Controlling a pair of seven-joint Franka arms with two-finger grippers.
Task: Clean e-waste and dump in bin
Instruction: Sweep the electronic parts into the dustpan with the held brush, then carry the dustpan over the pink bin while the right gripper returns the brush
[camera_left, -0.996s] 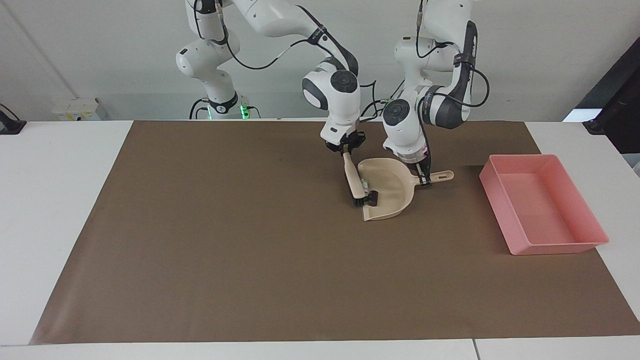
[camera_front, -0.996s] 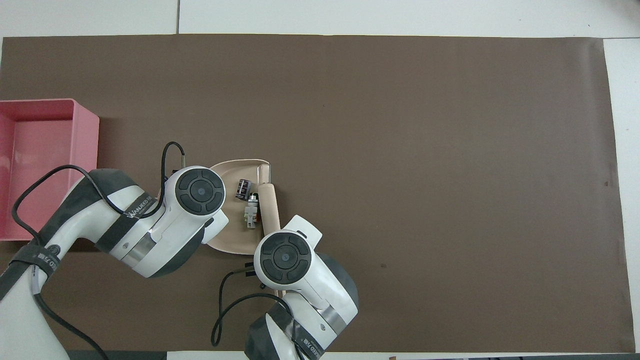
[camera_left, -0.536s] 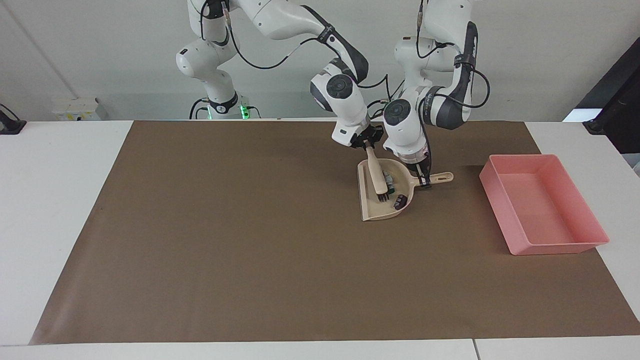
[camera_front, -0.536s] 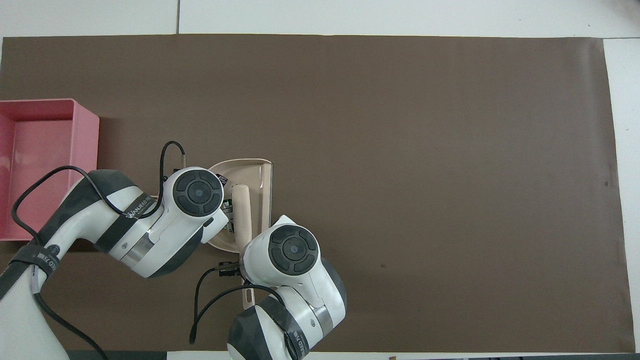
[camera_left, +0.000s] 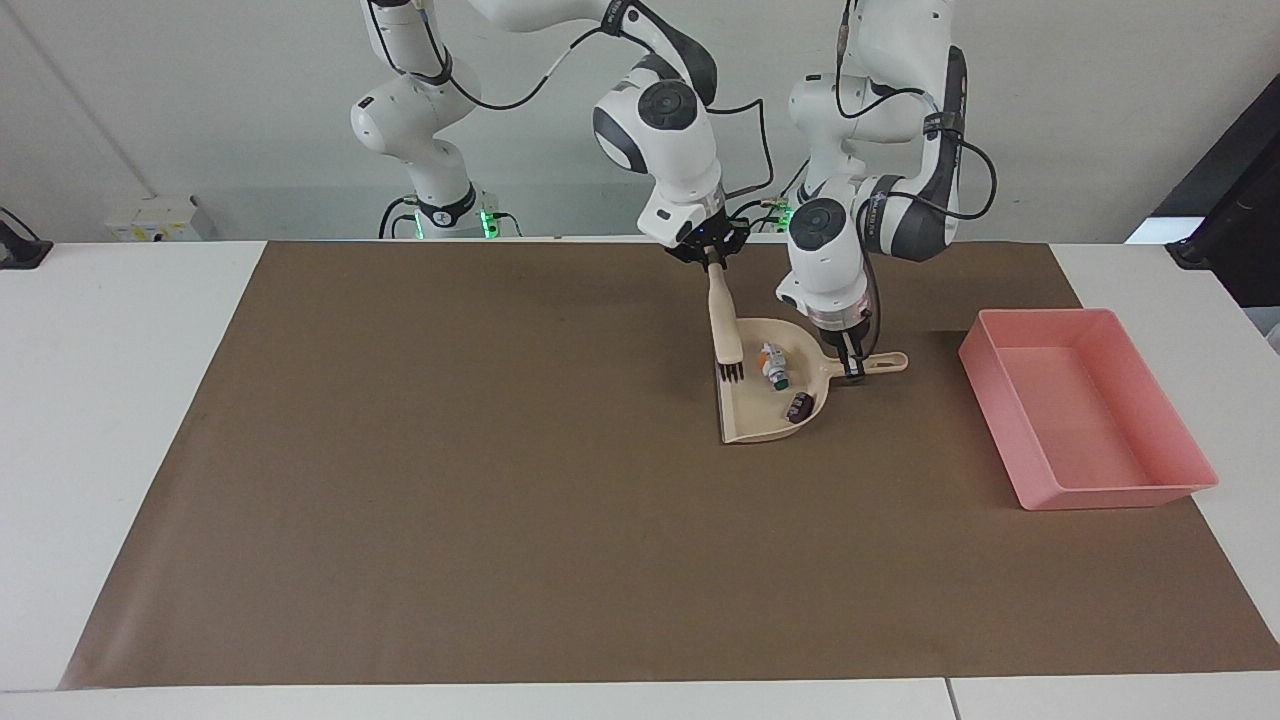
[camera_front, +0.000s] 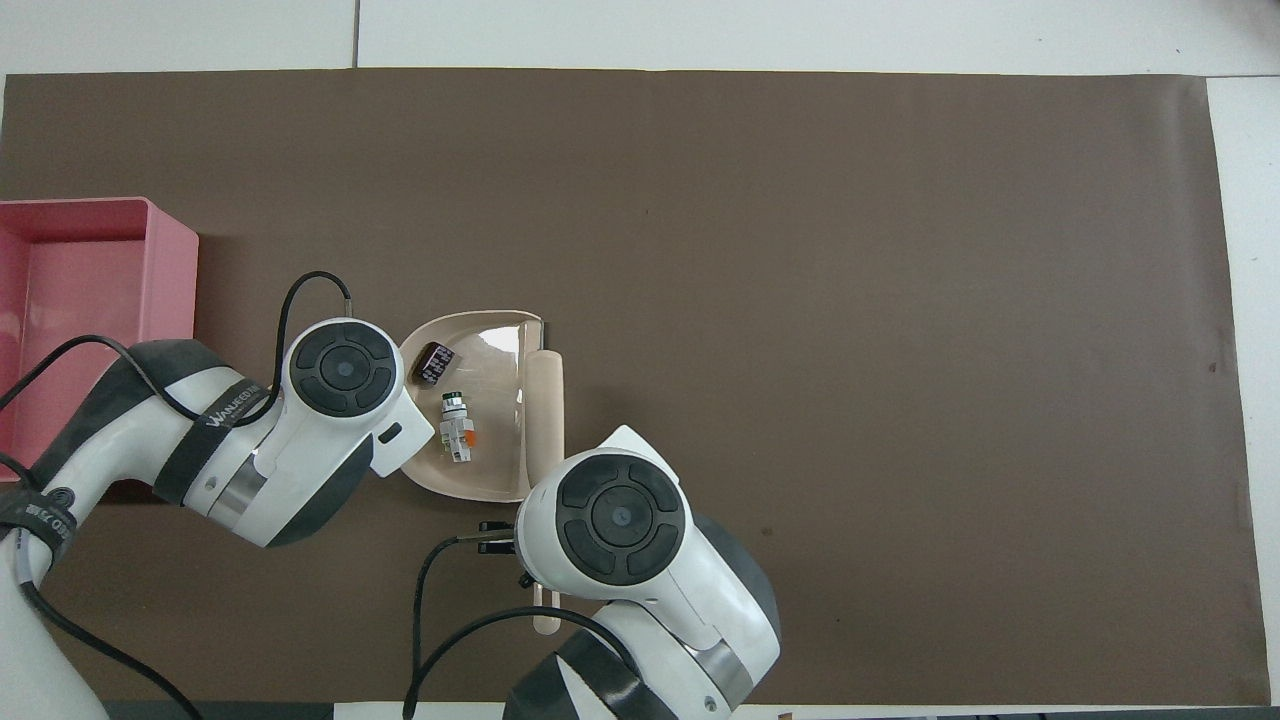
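Note:
The e-waste lies in the beige dustpan (camera_left: 758, 422): the white cylinder (camera_left: 773, 365) with green label nearer the robots, the black piece (camera_left: 798, 407) farther from them. Both show in the overhead view, white (camera_front: 457, 434) and black (camera_front: 432, 362), in the dustpan (camera_front: 495, 350). My left gripper (camera_left: 851, 366) is shut on the dustpan's handle (camera_left: 884, 359). My right gripper (camera_left: 712, 262) is shut on the beige brush (camera_left: 724, 333), held roughly level, with its bristles (camera_left: 730, 372) at the pan's open edge. The pink bin (camera_left: 1160, 420) stands beside the dustpan toward the left arm's end.
A brown mat (camera_left: 500, 480) covers most of the white table (camera_left: 110, 400). In the overhead view the bin (camera_front: 170, 270) lies at the mat's edge, and both wrists hide their grippers; the brush (camera_front: 546, 400) lies along the pan's mouth.
The right gripper swept the brush into the pan, pushing both pieces deeper in, then lifted it back to the pan's open edge. The left gripper kept its hold on the handle.

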